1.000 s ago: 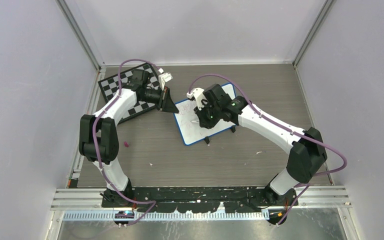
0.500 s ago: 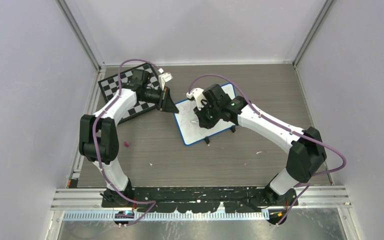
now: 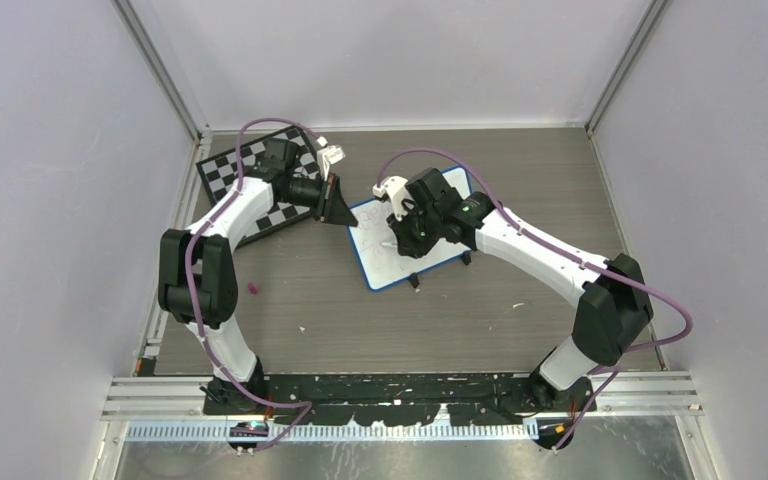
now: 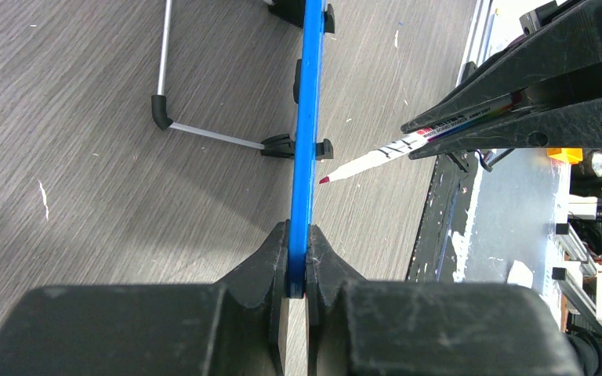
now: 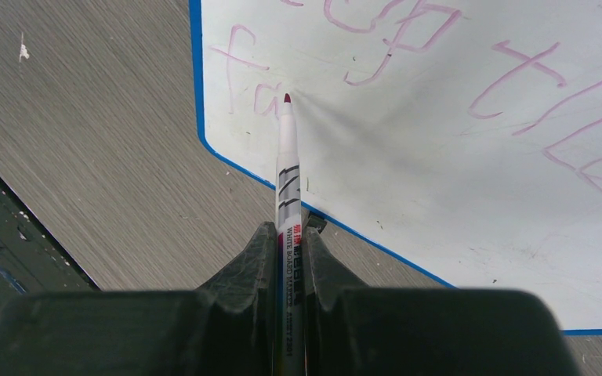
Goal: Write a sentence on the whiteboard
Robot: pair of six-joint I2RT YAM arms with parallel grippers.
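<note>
Your left tool [image 4: 298,235] is shut on the whiteboard [image 4: 310,117], fingers pinching the thin blue frame edge. The board sits mid-surface [image 3: 360,320], propped on a wire leg [image 4: 204,135].

Right tool [image 5: 286,235] is closed on a red marker [image 5: 286,172], cap off. The tip is at the board face; I can't tell whether it is touching.

In the right wrist view the tip is near the frame: edge at 9 o'clock, rounded corner at 7. The pink sentence [image 5: 407,39] runs from the tip toward 2 o'clock, with blank white at 3 to 5.

In the top view the chessboard [image 3: 225,170] is at 10 o'clock of the board, under your left arm. There is bare surface at 6 and 3 o'clock.
</note>
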